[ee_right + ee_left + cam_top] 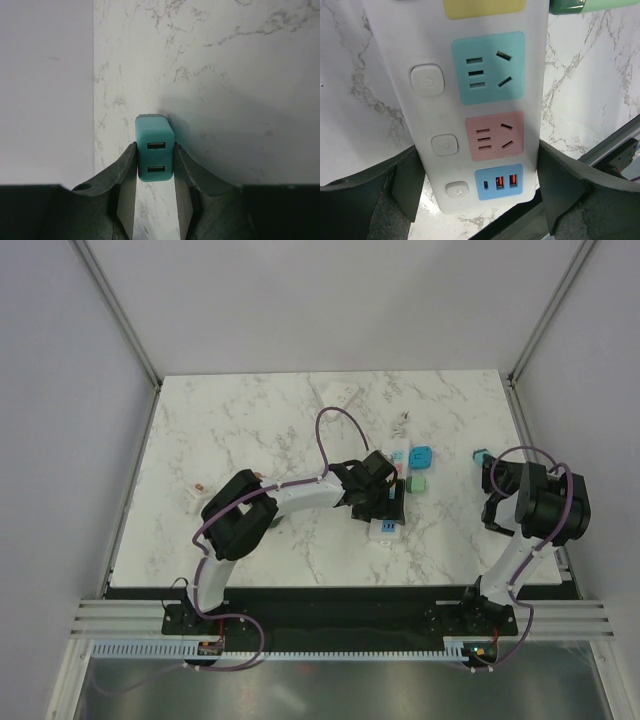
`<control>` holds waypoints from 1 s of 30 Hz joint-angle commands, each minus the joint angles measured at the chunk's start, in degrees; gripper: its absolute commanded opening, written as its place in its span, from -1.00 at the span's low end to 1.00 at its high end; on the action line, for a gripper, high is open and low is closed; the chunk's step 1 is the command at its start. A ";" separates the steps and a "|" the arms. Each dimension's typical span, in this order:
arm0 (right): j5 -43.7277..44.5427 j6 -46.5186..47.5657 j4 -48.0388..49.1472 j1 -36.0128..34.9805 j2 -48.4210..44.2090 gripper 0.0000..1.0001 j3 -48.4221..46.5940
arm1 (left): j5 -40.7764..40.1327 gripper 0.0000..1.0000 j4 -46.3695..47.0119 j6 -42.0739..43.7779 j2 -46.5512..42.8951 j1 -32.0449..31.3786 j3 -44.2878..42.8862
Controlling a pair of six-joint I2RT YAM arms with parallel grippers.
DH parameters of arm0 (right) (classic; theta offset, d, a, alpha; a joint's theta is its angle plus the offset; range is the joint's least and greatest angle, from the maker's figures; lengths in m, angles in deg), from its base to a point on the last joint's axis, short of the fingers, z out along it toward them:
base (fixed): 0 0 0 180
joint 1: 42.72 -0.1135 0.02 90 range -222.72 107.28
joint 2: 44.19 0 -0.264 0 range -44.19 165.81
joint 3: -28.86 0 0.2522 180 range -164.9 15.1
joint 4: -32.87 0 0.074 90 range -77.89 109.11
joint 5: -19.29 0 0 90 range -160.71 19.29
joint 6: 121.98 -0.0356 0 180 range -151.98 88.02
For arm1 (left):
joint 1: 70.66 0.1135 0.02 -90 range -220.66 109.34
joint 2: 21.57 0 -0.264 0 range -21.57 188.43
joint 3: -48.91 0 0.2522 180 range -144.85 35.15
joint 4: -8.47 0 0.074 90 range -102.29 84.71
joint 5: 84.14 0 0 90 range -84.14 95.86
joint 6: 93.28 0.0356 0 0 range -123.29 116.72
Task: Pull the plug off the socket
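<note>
A white power strip [435, 45] with yellow, blue and pink sockets and a blue USB panel lies mid-table; it also shows in the top view [386, 530]. My left gripper [477, 150] is shut on its near end, one finger against each long side; in the top view my left gripper [385, 502] sits over it. A blue plug [421, 455] and a green plug [417, 483] sit at the strip's right side. My right gripper [155, 150] is shut on a teal two-port USB plug [154, 131], held apart from the strip near the table's right edge [480, 455].
A white square adapter [336, 393] and a small white plug [400, 425] lie at the back of the marble table. A small white object [194, 500] lies at the left. The grey enclosure wall [45, 90] is close to the right gripper.
</note>
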 commanded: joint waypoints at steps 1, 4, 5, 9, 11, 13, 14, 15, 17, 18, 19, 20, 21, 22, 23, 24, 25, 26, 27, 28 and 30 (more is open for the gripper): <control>0.65 -0.67 2.27 -0.45 1.51 -0.57 -1.11 | -4.71 -0.95 -7.25 0.04 4.31 0.84 1.87; 0.56 -0.59 1.39 -0.71 1.60 -0.25 -0.93 | -4.72 -0.95 -7.25 -0.22 4.40 0.84 1.87; 0.30 -0.50 1.47 -0.71 1.51 -0.10 -0.84 | -4.63 -0.96 -7.25 -0.14 4.40 0.75 1.95; -1.62 -0.15 -0.01 -0.71 0.72 0.15 -0.84 | -5.07 -0.95 -7.34 -0.31 4.22 0.67 2.04; -2.42 0.11 -1.33 -0.71 0.11 0.17 -0.76 | -5.07 -0.95 -7.51 -0.40 4.31 0.66 2.13; -2.95 0.38 -3.09 -0.71 -1.65 0.25 0.12 | -5.07 -0.96 -7.42 -0.31 4.40 0.58 2.04; -3.13 0.90 -3.79 -0.71 -3.13 0.32 0.39 | -5.15 -0.96 -7.42 -0.31 4.40 0.58 2.13; -3.57 1.26 -5.63 -0.71 -3.76 0.33 0.56 | -5.24 -0.95 -7.51 -0.31 4.23 0.58 2.13; -5.50 2.05 -7.57 -0.62 -4.99 0.38 0.39 | -5.42 -0.96 -7.42 -0.31 4.14 0.49 2.39; -6.03 2.92 -8.45 -0.62 -6.47 0.39 0.48 | -5.33 -0.95 -7.42 -0.40 4.22 0.58 2.31; -6.38 3.71 -11.59 -0.62 -7.44 0.40 0.39 | -5.42 -0.95 -7.42 -0.31 4.05 0.49 2.48; -6.38 4.59 -13.97 -0.45 -9.54 0.42 0.21 | -5.51 -0.96 -7.51 -0.31 3.96 0.49 2.48; -5.95 6.86 -19.74 -0.27 -10.61 0.53 -0.40 | -5.51 -0.95 -7.51 -0.31 3.96 0.49 2.48; -5.68 8.19 -21.62 0.34 -11.66 0.54 -0.58 | -5.42 -0.95 -7.42 -0.31 3.87 0.49 2.48; -5.16 9.42 -23.21 0.87 -12.63 0.58 -0.75 | -5.59 -0.96 -7.51 -0.31 3.70 0.49 2.57; -5.07 12.04 -26.96 1.39 -14.47 0.61 -1.54 | -5.60 -0.95 -7.42 -0.22 3.61 0.58 2.66; -4.98 13.29 -29.26 2.62 -15.36 0.61 -2.24 | -5.60 -0.96 -7.42 -0.22 3.44 0.49 2.83; -4.11 14.87 -31.81 3.32 -16.93 0.61 -2.94 | -5.77 -0.95 -7.42 -0.14 3.52 0.58 2.75; -3.58 17.41 -36.88 3.94 -17.90 0.69 -4.52 | -5.77 -0.96 -7.42 -0.05 3.52 0.49 2.66; -3.14 18.91 -39.20 4.82 -18.87 0.70 -5.40 | -5.77 -0.95 -7.51 -0.05 3.52 0.49 2.57; -0.50 21.90 -46.55 4.83 -22.73 0.71 -7.77 | -5.77 -0.95 -7.42 0.13 3.43 0.49 2.48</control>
